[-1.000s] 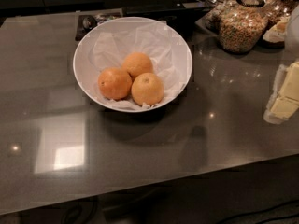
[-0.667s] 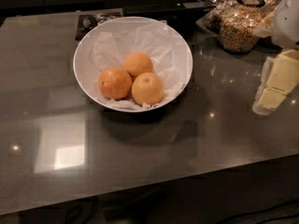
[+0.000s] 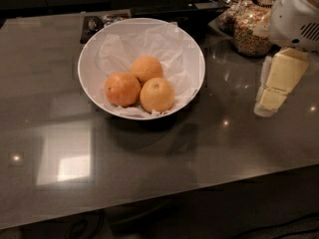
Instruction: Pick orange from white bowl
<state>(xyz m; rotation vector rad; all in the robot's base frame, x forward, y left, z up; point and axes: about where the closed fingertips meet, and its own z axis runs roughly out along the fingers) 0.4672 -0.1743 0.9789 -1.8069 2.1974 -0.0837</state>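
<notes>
The white bowl (image 3: 94, 54), lined with crumpled white tissue, stands on the dark grey counter at centre left. It holds three fruits. The orange (image 3: 157, 94), the palest yellow-orange one with a small dark stem dimple, lies at the front right of the bowl. A deeper reddish-orange one (image 3: 122, 89) lies to its left, and a mid-orange one (image 3: 146, 68) lies behind. My gripper (image 3: 267, 103), cream-coloured under a white arm housing (image 3: 298, 14), hangs over the counter to the right of the bowl, apart from it and pointing down-left.
Glass jars of cereal (image 3: 251, 31) stand at the back right, just behind my arm. A dark flat object (image 3: 97, 23) lies behind the bowl. The counter's front edge (image 3: 159, 203) runs across the bottom.
My gripper has moved left and a little up in the view, further into the frame and closer to the bowl. The bowl and fruits have not moved.
</notes>
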